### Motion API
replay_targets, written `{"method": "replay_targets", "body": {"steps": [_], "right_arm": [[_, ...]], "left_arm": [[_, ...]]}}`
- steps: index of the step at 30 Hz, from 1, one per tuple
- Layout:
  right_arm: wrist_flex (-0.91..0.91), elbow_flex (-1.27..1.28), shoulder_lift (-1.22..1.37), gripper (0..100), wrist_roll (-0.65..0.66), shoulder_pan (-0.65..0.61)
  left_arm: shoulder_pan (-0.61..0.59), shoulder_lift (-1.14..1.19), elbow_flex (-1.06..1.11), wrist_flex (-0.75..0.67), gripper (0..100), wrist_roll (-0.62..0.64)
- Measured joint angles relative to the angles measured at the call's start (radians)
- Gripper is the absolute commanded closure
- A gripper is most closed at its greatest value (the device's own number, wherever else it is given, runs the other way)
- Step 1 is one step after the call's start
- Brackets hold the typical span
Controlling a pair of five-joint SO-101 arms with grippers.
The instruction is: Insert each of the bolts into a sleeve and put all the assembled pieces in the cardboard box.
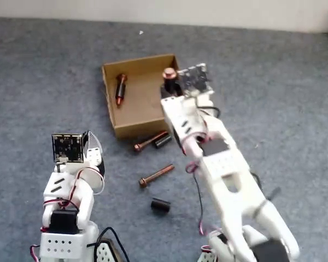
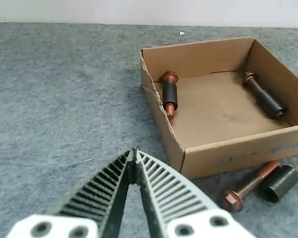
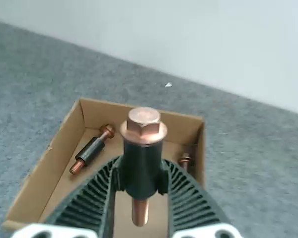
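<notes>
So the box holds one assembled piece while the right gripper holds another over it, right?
Not quite: the left wrist view shows two assembled pieces in the cardboard box. The right gripper does hold a third piece over it.

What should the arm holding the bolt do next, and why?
Probably lower a little and let go. The right gripper is shut on a sleeve with a bolt already through it. It holds them upright above the cardboard box, seemingly over bare floor between the two finished pieces lying inside. So dropping it in looks like the next step.
</notes>
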Motion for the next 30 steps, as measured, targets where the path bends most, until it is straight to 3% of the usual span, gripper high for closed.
{"method": "replay_targets", "body": {"steps": [4,8,13,22,30], "right_arm": [[-0.06,-0.075,0.21,97.8,0.0,-0.021],[-0.071,-0.155,0.364,88.9,0.0,-0.021],[-0.048,-0.198,0.407,87.8,0.0,-0.021],[0.284,-0.293,0.313,87.8,0.0,-0.021],[0.657,-0.293,0.103,87.8,0.0,-0.081]], "left_arm": [[0.0,0.0,0.0,0.0,99,0.0],[0.0,0.0,0.0,0.0,99,0.0],[0.0,0.0,0.0,0.0,99,0.0],[-0.002,0.0,0.0,0.0,99,0.0],[-0.117,0.0,0.0,0.0,99,0.0]]}}
